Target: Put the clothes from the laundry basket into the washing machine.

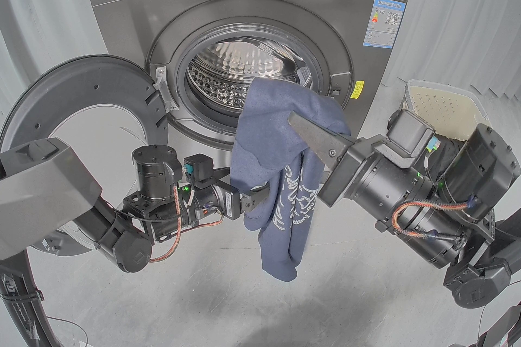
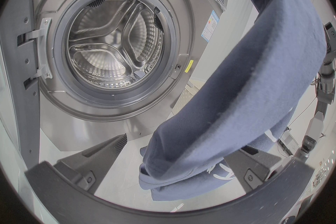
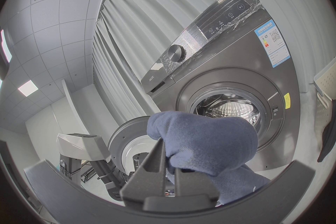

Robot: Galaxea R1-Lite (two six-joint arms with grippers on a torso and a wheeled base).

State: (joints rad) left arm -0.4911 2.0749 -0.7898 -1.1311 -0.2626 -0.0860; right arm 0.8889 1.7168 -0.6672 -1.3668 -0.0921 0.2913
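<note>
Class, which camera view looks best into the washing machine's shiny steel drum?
The left wrist view: the shiny steel drum shows through the whole round opening, unobstructed. In the head view the dark blue fabric garment covers the drum's lower right; the right wrist view shows its upper part above the garment.
</note>
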